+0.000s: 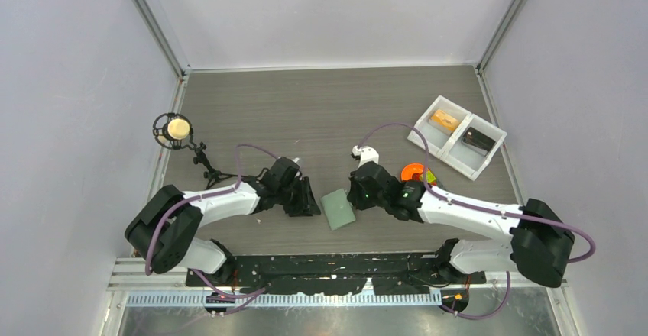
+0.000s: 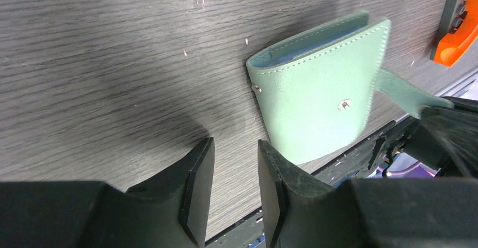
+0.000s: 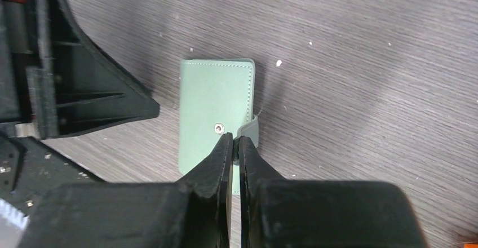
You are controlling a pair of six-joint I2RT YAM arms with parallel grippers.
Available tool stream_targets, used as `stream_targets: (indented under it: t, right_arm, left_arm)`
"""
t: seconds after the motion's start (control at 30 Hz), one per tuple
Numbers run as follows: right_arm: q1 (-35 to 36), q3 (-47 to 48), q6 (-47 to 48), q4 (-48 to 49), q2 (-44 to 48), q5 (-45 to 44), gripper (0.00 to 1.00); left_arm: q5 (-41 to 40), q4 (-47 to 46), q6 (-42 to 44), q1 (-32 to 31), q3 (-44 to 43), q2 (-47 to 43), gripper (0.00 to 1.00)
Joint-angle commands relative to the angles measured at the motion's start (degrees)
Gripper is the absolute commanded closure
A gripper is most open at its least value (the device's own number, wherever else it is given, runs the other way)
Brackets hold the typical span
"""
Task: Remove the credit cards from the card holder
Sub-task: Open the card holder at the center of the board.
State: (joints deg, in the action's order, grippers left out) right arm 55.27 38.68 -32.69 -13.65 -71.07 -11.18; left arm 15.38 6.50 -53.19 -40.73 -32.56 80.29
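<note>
The sage-green card holder (image 1: 337, 208) hangs folded shut just above the dark wood table between my two grippers, with its pale blue inner edge showing in the left wrist view (image 2: 315, 96). No cards show. My right gripper (image 3: 236, 140) is shut on the holder's green closure strap (image 3: 250, 129), which sticks out from the holder's side (image 3: 211, 104). In the top view the right gripper (image 1: 353, 196) is at the holder's right edge. My left gripper (image 2: 235, 146) is open and empty, low over the table just left of the holder, and shows in the top view (image 1: 309, 198).
A white two-compartment tray (image 1: 460, 134) with small items sits at the back right. A grey plate with an orange shape (image 1: 416, 174) lies behind my right arm. A black stand with a pale ball (image 1: 177, 130) is at the left. The table's near edge is close to the holder.
</note>
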Motion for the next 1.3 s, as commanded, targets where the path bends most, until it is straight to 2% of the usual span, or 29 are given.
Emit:
stream_targets:
  t: [0.0, 0.33, 0.53, 0.83, 1.27]
  right_arm:
    - [-0.59, -0.09, -0.79, 3.44, 4.68, 2.73, 0.95]
    - [-0.69, -1.00, -4.33, 5.65, 8.70, 6.62, 0.95]
    - [-0.67, -1.97, -5.72, 8.73, 9.33, 9.30, 0.95]
    - [-0.69, -3.14, -7.43, 12.43, 9.90, 12.87, 0.95]
    - [-0.77, -3.60, -7.57, 12.18, 10.87, 11.99, 0.95]
  left_arm:
    - [-2.51, 4.06, 2.50, -0.18, -2.50, -2.52, 0.63]
    - [-8.28, 13.36, 3.68, -0.14, -4.78, -10.34, 0.43]
    - [-7.93, 10.68, 2.33, -0.14, -2.17, -17.69, 0.30]
    - [-5.64, 8.71, 2.73, -0.14, -1.00, -19.72, 0.26]
    - [-2.87, 5.05, 3.03, -0.14, -0.38, -18.72, 0.25]
